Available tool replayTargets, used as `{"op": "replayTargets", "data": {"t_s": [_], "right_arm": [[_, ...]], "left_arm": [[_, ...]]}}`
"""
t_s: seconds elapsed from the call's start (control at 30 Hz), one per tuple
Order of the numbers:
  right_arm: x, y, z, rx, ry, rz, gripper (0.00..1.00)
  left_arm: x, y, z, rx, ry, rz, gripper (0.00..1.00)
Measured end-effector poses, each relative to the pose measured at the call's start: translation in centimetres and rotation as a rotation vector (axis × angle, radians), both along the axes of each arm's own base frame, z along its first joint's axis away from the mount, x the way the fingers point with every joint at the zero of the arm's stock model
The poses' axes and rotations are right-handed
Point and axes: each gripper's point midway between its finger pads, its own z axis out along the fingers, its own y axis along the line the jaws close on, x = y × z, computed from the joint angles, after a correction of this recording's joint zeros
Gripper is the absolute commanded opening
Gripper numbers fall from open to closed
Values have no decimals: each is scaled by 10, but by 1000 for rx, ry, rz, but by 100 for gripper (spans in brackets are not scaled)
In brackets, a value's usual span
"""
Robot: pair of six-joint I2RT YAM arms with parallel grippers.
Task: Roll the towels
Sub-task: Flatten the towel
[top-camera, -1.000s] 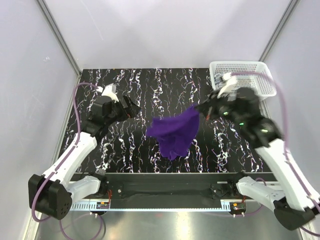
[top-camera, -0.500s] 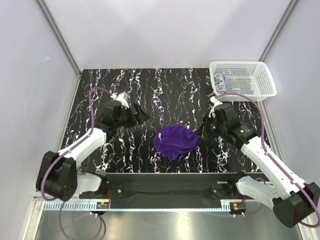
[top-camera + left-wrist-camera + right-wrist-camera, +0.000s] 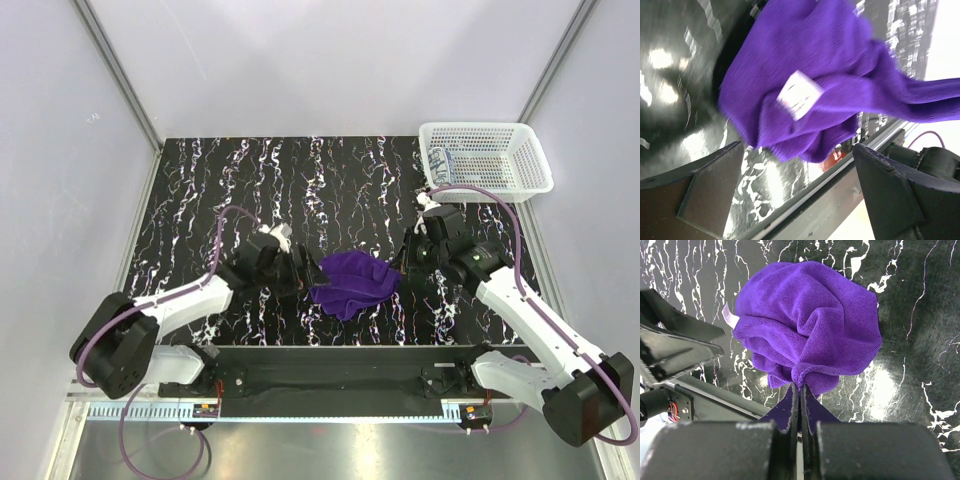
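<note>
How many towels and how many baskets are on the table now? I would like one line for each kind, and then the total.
Towels: 2, a purple towel and a patterned towel, which lies inside the basket
Baskets: 1, the white basket
Total: 3

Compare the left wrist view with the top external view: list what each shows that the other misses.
Left wrist only: the white label on the purple towel.
Top external only: the white basket at the far right corner with the patterned towel inside, and the right end effector shut on the purple towel's right edge.
Both: the purple towel, crumpled on the black marbled table, with the open left end effector at its edge.
</note>
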Motion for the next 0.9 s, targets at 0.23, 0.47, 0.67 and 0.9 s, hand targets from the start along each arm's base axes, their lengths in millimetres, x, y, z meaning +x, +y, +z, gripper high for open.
{"op": "replayTargets", "data": {"t_s": [0.23, 0.47, 0.67, 0.9], "right_arm": [[-1, -1, -3, -4, 7, 0, 0], [-2, -2, -8, -11, 15, -2, 0], [-1, -4, -10, -23, 14, -12, 0], [-1, -4, -10, -23, 14, -12, 0]], "left_arm": [[-7, -7, -9, -10, 39, 24, 91], [0, -19, -23, -5, 68, 34, 74], [8, -30, -21, -28, 63, 37, 55], [16, -41, -5, -66, 30, 33, 31]]}}
